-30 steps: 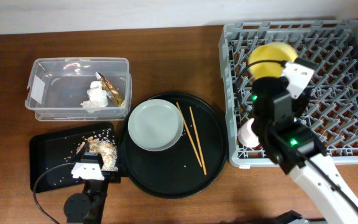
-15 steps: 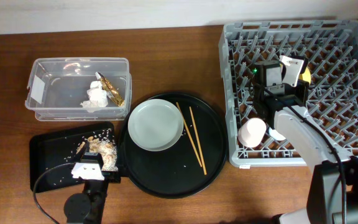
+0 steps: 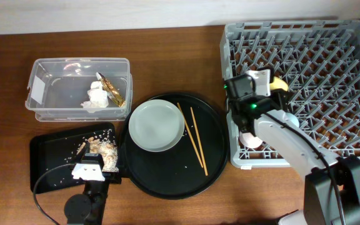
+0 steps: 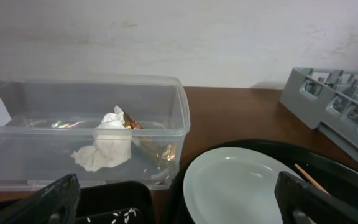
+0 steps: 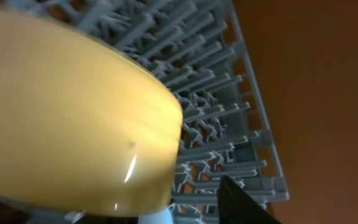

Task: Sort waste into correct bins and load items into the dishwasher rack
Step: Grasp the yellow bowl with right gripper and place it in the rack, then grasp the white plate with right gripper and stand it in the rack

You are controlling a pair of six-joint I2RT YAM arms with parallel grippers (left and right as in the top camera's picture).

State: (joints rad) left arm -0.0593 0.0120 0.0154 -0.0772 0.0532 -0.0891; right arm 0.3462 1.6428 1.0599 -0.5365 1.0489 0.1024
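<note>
My right gripper (image 3: 272,82) hangs over the left part of the grey dishwasher rack (image 3: 330,56), letting go of the yellow bowl (image 3: 280,82), which is mostly hidden under the wrist. The bowl (image 5: 67,112) fills the left half of the right wrist view, with one finger (image 5: 241,202) beside it. The pink cup (image 3: 250,139) lies in the rack's front left. The plate (image 3: 157,125) and two chopsticks (image 3: 195,140) lie on the round black tray (image 3: 217,156). The napkin (image 3: 96,95) and wrapper (image 3: 112,90) are in the clear box (image 3: 42,106). My left gripper (image 3: 95,156) is open and empty over the flat black tray (image 3: 49,156), by the food scraps (image 3: 102,150).
The left wrist view shows the clear box (image 4: 166,106), the plate (image 4: 253,186) and a corner of the rack (image 4: 334,99). A pale blue bit (image 5: 157,218) shows below the bowl. Bare wood lies between the box and the rack.
My right arm has come down over the rack, with the yellow bowl moving along. The left arm has not moved.
</note>
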